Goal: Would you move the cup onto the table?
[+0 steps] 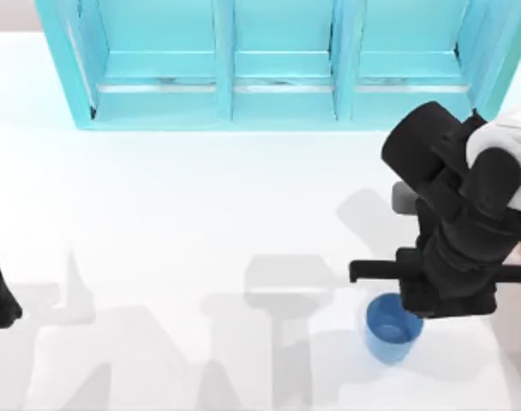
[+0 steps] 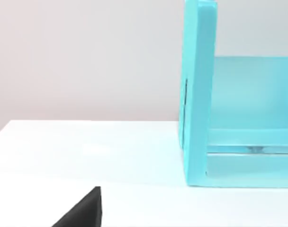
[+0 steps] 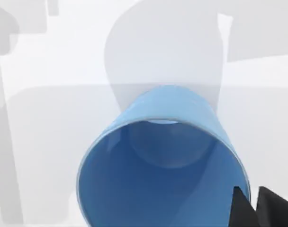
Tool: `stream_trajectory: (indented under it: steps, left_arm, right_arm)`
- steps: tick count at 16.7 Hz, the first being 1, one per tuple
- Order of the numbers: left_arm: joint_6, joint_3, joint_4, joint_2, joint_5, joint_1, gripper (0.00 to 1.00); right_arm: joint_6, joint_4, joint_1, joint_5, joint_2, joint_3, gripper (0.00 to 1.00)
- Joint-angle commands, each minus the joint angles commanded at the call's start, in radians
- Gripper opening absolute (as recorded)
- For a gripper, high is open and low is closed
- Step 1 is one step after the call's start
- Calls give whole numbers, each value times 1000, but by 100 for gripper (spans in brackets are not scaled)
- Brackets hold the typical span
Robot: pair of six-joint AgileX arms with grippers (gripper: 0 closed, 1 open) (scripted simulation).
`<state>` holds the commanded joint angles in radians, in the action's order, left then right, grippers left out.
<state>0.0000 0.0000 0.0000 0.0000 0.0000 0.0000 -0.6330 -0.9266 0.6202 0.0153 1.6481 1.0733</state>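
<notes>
Hanging directly under the right claw (image 1: 412, 310), which pinches its rim, the small round blue cup (image 1: 389, 330) stands upright, mouth up, over the white surface (image 1: 175, 214), well clear of the turquoise shelf unit (image 1: 278, 64); contact unclear.

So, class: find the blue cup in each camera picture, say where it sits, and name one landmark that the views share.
Top view: the cup is low on the table's right side, beside the right gripper.
Left wrist view: not in it; there is the turquoise shelf unit.
Right wrist view: the cup is close up, mouth toward the camera.
Shared landmark: the white table.
</notes>
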Motion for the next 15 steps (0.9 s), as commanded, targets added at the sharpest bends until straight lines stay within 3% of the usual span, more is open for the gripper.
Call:
stream_trajectory:
  steps: [9,15]
  left_arm:
    - [0,0,0,0,0,0,100]
    - [0,0,0,0,0,0,100]
  right_arm:
    - [0,0,0,0,0,0,98]
    - [0,0,0,0,0,0,100]
